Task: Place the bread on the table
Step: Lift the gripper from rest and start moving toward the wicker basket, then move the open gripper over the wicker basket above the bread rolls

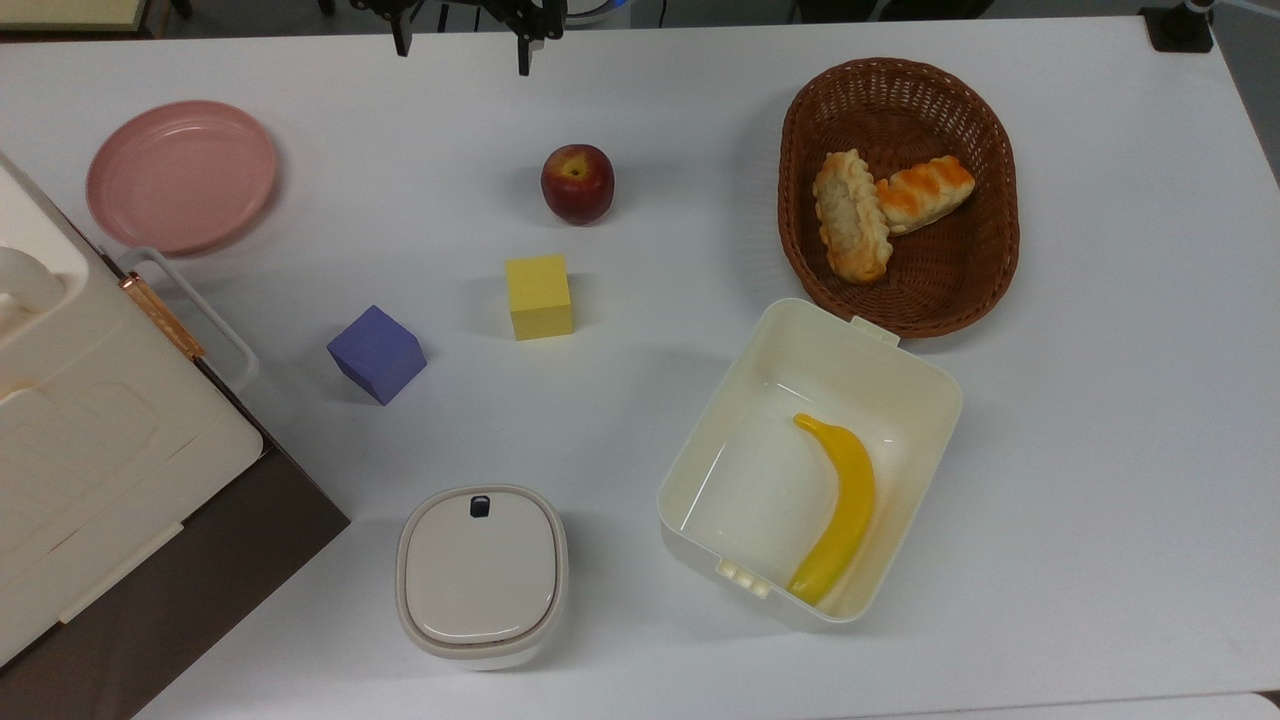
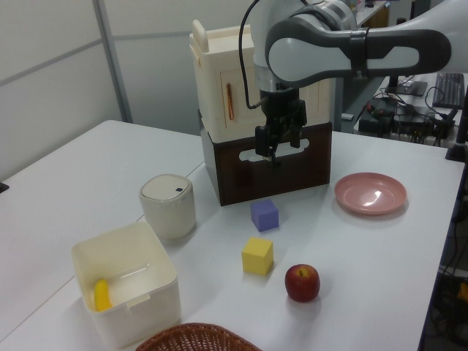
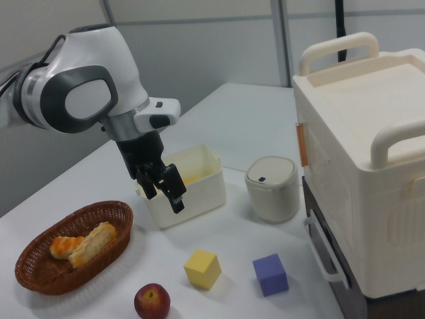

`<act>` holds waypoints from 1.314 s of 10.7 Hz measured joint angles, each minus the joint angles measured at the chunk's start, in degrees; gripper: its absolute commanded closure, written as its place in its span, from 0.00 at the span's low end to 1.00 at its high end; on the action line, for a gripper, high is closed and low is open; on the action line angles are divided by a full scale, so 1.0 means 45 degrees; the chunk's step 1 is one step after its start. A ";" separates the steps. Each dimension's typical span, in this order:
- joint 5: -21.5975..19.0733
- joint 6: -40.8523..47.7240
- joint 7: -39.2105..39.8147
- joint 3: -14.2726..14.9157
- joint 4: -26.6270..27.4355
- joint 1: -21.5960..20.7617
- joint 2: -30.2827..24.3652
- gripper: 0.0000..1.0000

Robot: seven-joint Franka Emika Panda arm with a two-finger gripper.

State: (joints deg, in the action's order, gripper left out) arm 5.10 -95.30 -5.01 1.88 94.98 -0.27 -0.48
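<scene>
The bread (image 1: 852, 216) lies in a brown woven basket (image 1: 985, 270) at the upper right of the top view. It is the long roll, pale and bumpy on top. A shorter roll with orange stripes (image 1: 925, 194) lies beside it and touches it at one end. In the right view both rolls sit in the basket at the lower left of the frame.

The claw (image 3: 164, 187) hangs in the air, open, with nothing between its two dark fingers. In the top view the claw sits at the top edge of the frame, above the apple (image 1: 578, 183) and well apart from the basket. In the left view it hangs in front of the big cream box (image 2: 219, 95) at the back.

The desk (image 1: 1100, 450) is wide and white. On it, in the top view, are a pink plate (image 1: 182, 175) at the upper left, a yellow block (image 1: 539, 296) and a purple block (image 1: 376, 354) near the middle, and a round cream pot with a lid (image 1: 482, 575) at the bottom. Just below the basket sits an open cream tub (image 1: 905, 360) — a yellow banana (image 1: 840, 505) lies inside it.
</scene>
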 measured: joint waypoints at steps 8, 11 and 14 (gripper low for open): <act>-0.0348 0.0000 0.0079 -0.0036 0.0012 -0.0029 0.0235 0.00; -0.0518 0.0000 0.0089 -0.0157 0.0015 -0.0794 0.0601 0.00; -0.0723 0.0000 -0.0315 -0.0230 0.0015 -0.2275 0.0862 0.00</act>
State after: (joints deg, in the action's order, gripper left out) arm 1.85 -95.30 -6.43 0.84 95.05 -10.50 3.40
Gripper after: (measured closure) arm 0.000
